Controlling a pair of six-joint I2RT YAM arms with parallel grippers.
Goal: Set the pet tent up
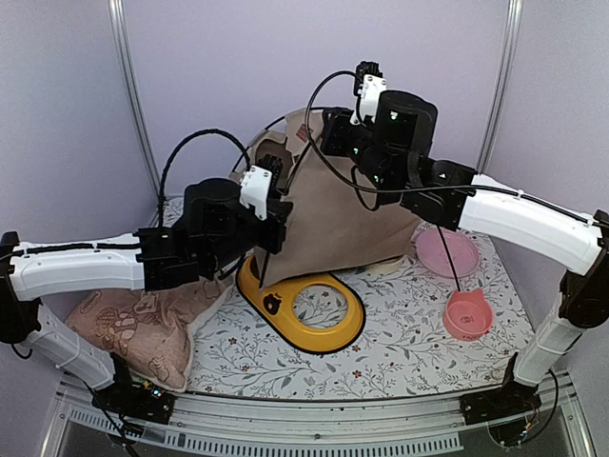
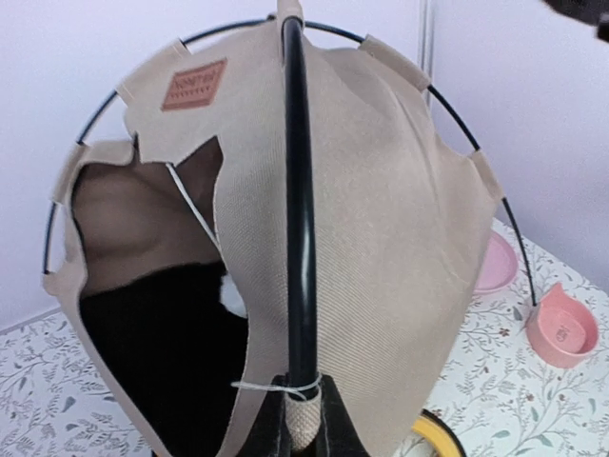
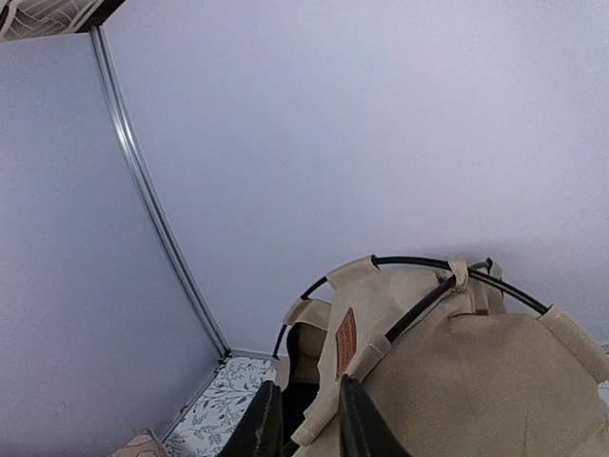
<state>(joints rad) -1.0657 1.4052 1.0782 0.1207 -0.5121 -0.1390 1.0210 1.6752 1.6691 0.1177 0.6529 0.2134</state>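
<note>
Here, left end effector (image 2: 303, 421) clenched on pet tent pole (image 2: 299, 190), right end effector (image 3: 304, 428) grip unclear, brown label (image 2: 193, 85) text illegible.

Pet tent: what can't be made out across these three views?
- Top view: tent interior, hidden by its own fabric.
- Left wrist: left gripper cut off by bottom edge; label text blurred.
- Right wrist: right gripper cut off at bottom edge, grip unclear.

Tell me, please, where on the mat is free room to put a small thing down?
Bare mat lies near the front, between the yellow tray and the pink bowl. Crowded: the cushion on the left, the pet tent behind, the pink plate far right.
</note>
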